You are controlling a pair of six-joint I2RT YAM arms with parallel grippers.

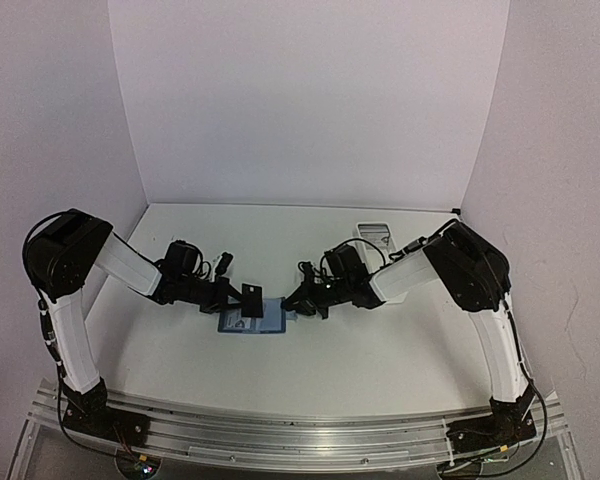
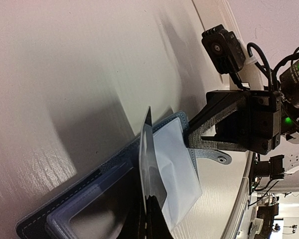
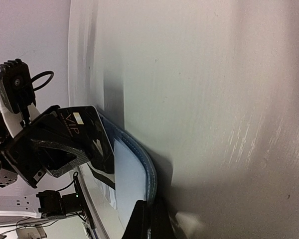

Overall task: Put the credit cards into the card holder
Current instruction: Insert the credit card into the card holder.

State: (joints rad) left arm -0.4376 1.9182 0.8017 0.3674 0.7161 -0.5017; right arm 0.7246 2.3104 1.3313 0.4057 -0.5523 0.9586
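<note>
Open card holder [image 1: 255,322], soft and light, likely flexes: the right gripper [image 3: 148,221] pinches its rim. The left gripper [image 2: 150,221] clamps 1 credit card [image 3: 87,132], thin, stiff, probably slippery, by an edge.

Stitched matt card holder [image 2: 55,206], glossy plastic card [image 3: 87,127].

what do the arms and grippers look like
left arm and right arm: white shells on the long links, bulky black joints, thin black cables looping beside them. left gripper and right gripper: black, angular, two flat fingers, a small black camera above each
</note>
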